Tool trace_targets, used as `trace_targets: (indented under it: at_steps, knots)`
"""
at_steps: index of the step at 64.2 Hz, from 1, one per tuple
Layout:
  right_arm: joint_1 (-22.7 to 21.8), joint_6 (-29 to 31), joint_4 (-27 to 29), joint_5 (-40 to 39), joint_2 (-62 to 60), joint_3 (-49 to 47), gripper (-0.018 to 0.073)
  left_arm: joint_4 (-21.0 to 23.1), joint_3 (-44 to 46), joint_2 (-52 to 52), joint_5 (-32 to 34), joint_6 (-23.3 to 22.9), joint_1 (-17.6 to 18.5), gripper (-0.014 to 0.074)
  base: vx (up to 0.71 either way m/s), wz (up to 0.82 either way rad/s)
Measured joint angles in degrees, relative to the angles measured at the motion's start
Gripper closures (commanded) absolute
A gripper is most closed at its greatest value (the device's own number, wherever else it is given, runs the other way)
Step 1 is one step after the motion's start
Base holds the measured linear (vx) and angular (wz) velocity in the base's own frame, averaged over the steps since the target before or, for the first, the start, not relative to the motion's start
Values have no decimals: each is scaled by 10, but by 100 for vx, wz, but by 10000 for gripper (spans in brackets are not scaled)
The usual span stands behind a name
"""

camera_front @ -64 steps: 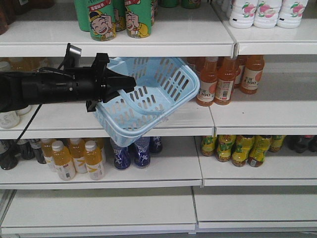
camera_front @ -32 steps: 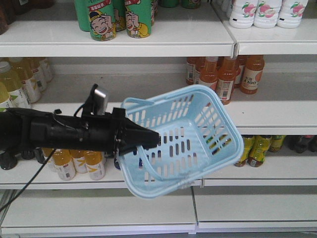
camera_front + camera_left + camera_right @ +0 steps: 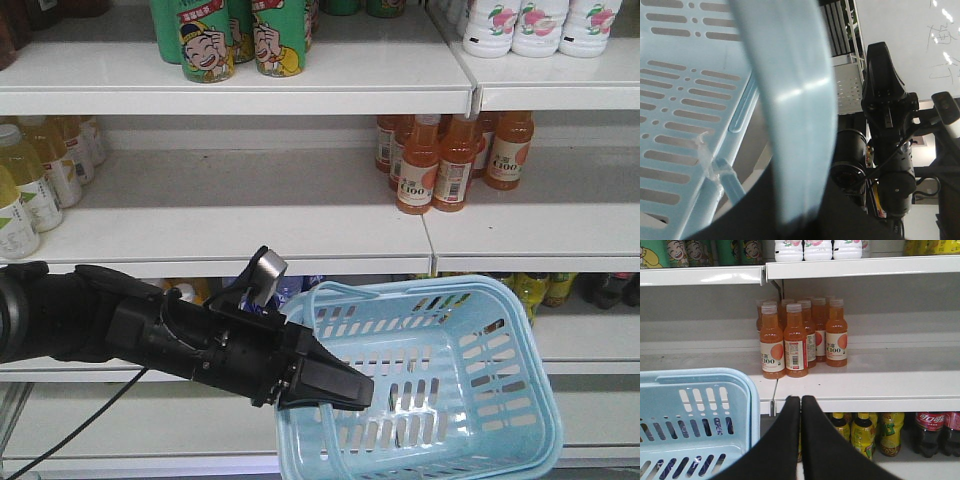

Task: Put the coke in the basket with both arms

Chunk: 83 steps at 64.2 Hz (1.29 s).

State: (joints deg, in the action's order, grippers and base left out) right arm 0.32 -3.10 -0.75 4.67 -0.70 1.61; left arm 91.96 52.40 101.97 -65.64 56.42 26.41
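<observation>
The basket (image 3: 470,330) is cropped at the bottom, and the left gripper (image 3: 362,392) clamps its near rim, fingertips hidden. Light blue, slot-walled, it hangs before the shelves (image 3: 250,240); the right gripper (image 3: 800,400) is pinched closed, empty.

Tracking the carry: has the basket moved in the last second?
Yes. The basket has dropped and shifted right, from level with the middle shelf to below it.

A shop — white shelves (image 3: 250,215) stocked with bottled drinks (image 3: 437,165).
</observation>
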Motion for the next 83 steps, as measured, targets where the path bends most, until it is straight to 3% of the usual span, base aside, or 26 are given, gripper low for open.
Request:
trace_targets:
  at_steps: [23,44,63,83]
  knots:
    - [0,0,0,0,0,0,568,17,0,0,1,0,47,604,0,0]
    - [0,0,0,0,0,0,568,2,-2,0,8,-25,52,604,0,0]
    - [0,0,0,0,0,0,568,5,-89,-2,51,-1,52,604,0,0]
    - [0,0,0,0,0,0,568,31,-128,-3,28,33,-6,604,0,0]
